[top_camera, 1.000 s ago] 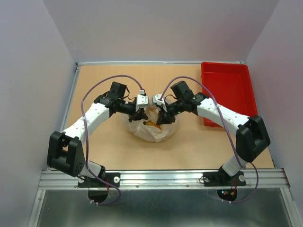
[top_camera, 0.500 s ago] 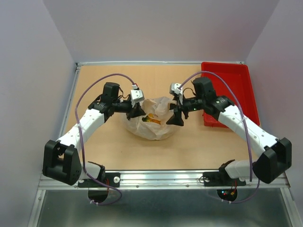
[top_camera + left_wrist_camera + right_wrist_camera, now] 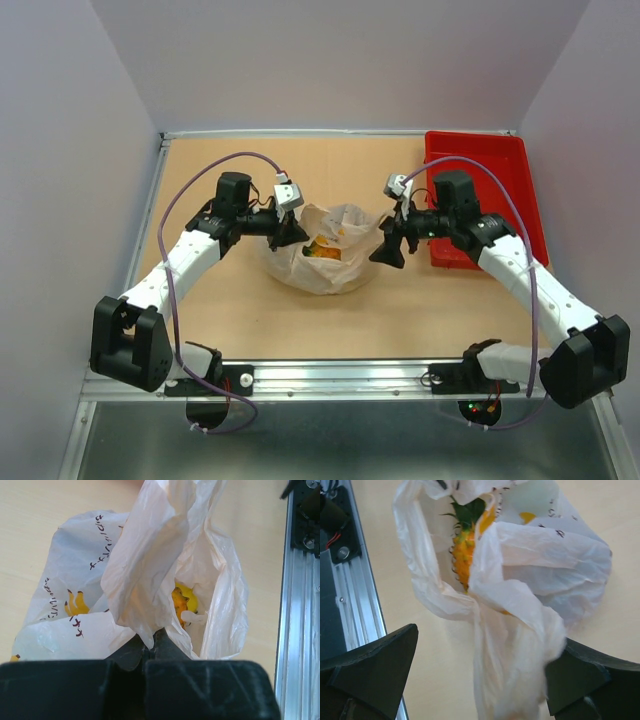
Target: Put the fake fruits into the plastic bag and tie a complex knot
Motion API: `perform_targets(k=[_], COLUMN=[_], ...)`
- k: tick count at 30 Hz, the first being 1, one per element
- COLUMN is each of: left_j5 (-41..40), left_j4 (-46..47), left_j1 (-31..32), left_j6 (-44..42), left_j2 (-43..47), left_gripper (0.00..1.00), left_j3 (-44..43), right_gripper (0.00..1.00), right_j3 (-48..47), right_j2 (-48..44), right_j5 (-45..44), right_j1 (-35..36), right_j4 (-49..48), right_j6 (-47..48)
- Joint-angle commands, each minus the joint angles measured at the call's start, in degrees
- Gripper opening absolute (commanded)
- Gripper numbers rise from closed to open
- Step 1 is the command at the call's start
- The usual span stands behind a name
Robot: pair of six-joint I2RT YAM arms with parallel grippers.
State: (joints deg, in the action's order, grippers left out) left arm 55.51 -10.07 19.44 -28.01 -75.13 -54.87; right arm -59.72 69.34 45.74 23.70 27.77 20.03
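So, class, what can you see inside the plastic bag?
Through the mouth of the plastic bag shows a toy pineapple with a green crown, and a yellow fruit beside it. Anything deeper is covered by crinkled film.

Plastic bag (image 3: 318, 262): translucent whitish, crumpled, mouth open, at centre of table (image 3: 230, 320). Pineapple (image 3: 465, 555): orange, green crown, inside bag.

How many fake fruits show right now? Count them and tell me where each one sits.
2 can be made out: the pineapple and a yellow fruit beside it, lying inside the plastic bag and showing through its open mouth. More may be hidden under the crinkled plastic.
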Motion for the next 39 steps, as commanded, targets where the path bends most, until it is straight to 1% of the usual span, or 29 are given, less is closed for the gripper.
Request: perform_targets(k=[1,2,5,9,13,16,17,19,22,23,26,28,29,32,33,34,37,38,39], left_j5=[1.8,1.7,1.8,1.9,1.7,1.7,1.7,1.8,2.2,2.4,3.4,3.7,3.7,2.9,2.2,2.1,1.2,1.1,1.0], left_j4=[1.4,1.4,1.5,1.8,1.9,1.8,1.9,1.8,1.4,1.0,0.4,-0.7,-1.2,-1.7,-1.5,-1.4,0.2,1.3,1.8], left_j1=[-0.1,-0.1,-0.1,-0.1,-0.1,-0.2,-0.1,-0.1,-0.1,-0.1,0.0,0.5,0.8,2.0,2.3,2.7,3.3,3.7,4.0], left_j6=[0.8,0.7,0.8,1.2,1.5,1.6,1.6,1.4,0.4,0.1,-1.2,-2.5,-3.3,-5.1,-5.6,-5.7,-5.6,-5.9,-6.1], left_j2=[0.7,0.9,0.8,0.6,0.9,0.9,0.9,0.8,0.8,1.0,1.0,1.1,1.3,1.4,1.2,0.5,-0.4,-0.9,-1.2], left_gripper=[0.00,0.00,0.00,0.00,0.00,0.00,0.00,0.00,0.00,0.00,0.00,0.00,0.00,0.00,0.00,0.00,0.00,0.00,0.00], left_j3=[-0.6,-0.5,-0.4,-0.4,-0.5,-0.7,-0.8,-1.0,-1.2,-1.1,-1.1,-1.3,-1.5,-1.3,-1.3,-1.4,-1.6,-1.7,-1.6], right_gripper=[1.00,1.00,1.00,1.00,0.94,0.76,0.64,0.53,0.51,0.51,0.51,0.49,0.47,0.45,0.43,0.38,0.27,0.21,0.18], right_j3=[-0.5,-0.3,2.1,5.7,8.2,10.2,10.7,11.3,11.5,11.6,11.7,11.0,10.3,9.8,8.9,8.5,7.4,7.2,6.6], right_j2=[-1.5,-2.1,-4.1,-7.2,-10.3,-12.6,-12.6,-10.7,-7.0,-4.9,-1.2,1.3,2.1,5.2,6.8,7.9,11.0,11.7,12.6], right_j5=[0.1,1.0,2.9,2.7,2.6,3.7,3.7,3.1,0.5,0.1,2.2,3.8,4.3,5.1,4.9,5.0,5.3,5.3,5.2], right_j1=[-4.6,-6.9,-9.1,-9.6,-10.4,-10.4,-10.4,-10.5,-10.4,-10.4,-10.4,-10.4,-10.1,-8.2,-7.5,-5.7,-3.5,-1.8,-0.9], right_j4=[-2.2,-2.4,-2.7,-2.9,-2.5,-1.7,-1.8,-2.4,-9.4,-14.9,-23.6,-29.9,-31.6,-38.5,-40.5,-41.5,-47.0,-49.3,-49.8], right_j6=[-2.4,-3.8,-5.3,-5.2,-6.1,-6.5,-7.0,-7.2,-10.1,-12.4,-16.8,-18.8,-19.9,-22.4,-22.6,-22.9,-24.8,-25.6,-25.7])
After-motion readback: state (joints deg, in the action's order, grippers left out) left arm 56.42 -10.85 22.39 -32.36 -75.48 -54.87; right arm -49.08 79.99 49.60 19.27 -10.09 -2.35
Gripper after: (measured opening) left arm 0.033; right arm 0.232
